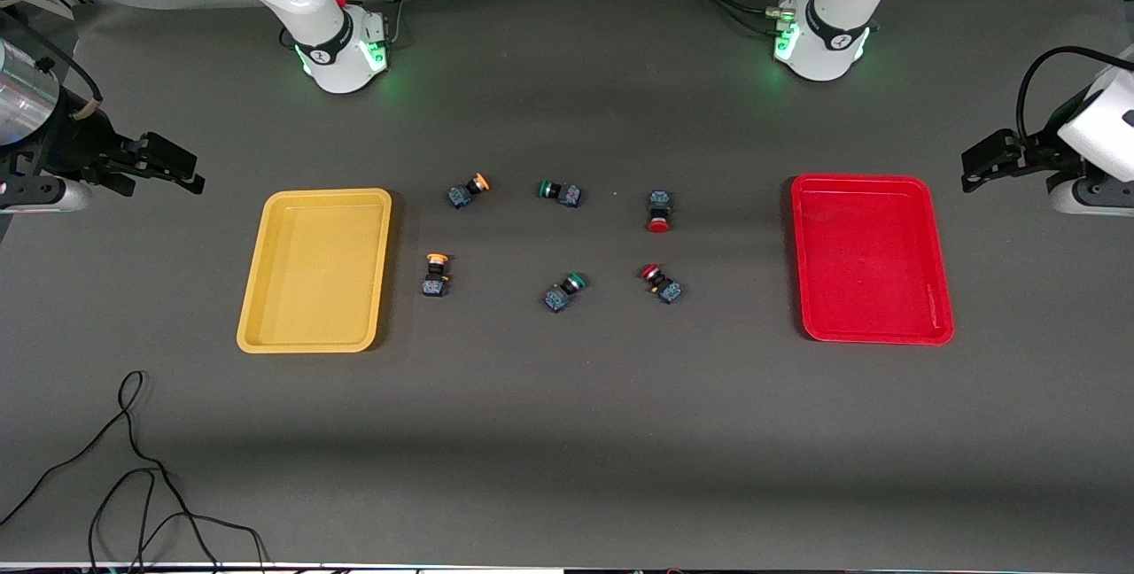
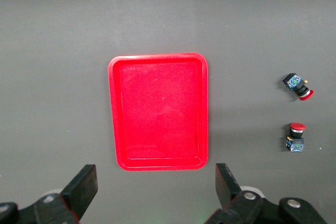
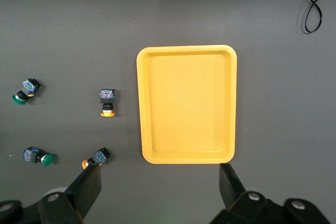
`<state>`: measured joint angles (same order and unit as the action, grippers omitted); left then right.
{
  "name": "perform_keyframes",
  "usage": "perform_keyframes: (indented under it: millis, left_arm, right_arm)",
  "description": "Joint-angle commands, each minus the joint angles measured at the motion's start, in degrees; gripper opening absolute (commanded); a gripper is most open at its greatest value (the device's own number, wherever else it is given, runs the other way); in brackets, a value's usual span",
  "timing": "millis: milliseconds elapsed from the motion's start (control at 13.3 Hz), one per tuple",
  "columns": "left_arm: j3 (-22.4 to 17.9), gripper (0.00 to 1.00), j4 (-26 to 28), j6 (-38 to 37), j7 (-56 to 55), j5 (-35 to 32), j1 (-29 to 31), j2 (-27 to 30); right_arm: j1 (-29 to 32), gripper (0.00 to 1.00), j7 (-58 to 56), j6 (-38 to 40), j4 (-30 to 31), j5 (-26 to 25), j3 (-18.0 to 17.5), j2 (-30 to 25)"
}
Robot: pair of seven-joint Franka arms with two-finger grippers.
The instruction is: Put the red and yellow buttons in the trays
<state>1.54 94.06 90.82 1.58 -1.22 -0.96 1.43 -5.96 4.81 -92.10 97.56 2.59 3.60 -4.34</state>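
**Six buttons lying between two trays, both hands apart**

The right hand (image 1: 182,168) is held above the desk (image 1: 567,432) past the yellow tray (image 1: 315,270), fingers (image 3: 88,186) spread, gripping nothing. Two yellow buttons (image 1: 466,190) (image 1: 435,275) are seen just beside that tray, one nearer the front camera. Two green buttons (image 1: 560,193) (image 1: 564,290) lie mid-desk. Two red buttons (image 1: 658,211) (image 1: 661,283) lie toward the red tray (image 1: 870,259), apart from it. The left hand (image 1: 983,168) is held above the desk at the red tray's end, fingers (image 2: 224,182) apart.
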Motion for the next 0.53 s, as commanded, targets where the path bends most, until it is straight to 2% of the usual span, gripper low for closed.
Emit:
perform_keyframes:
  millis: [0,301,451]
  left_arm:
    - [-0.05,1.00,-0.55,-0.64,0.53,-0.19,0.08,0.15]
    - [-0.05,1.00,-0.55,-0.64,0.53,-0.19,0.08,0.15]
    - [-0.05,1.00,-0.55,-0.64,0.53,-0.19,0.08,0.15]
  right_arm:
    - [-0.28,1.00,0.38,0.52,0.35,-0.74,0.27,-0.67]
    - [-0.54,1.00,2.64,0.70,1.13,-0.65,-0.08,-0.32]
    - [-4.30,1.00,7.82,0.26,2.89,-0.30,-0.17,-0.23]
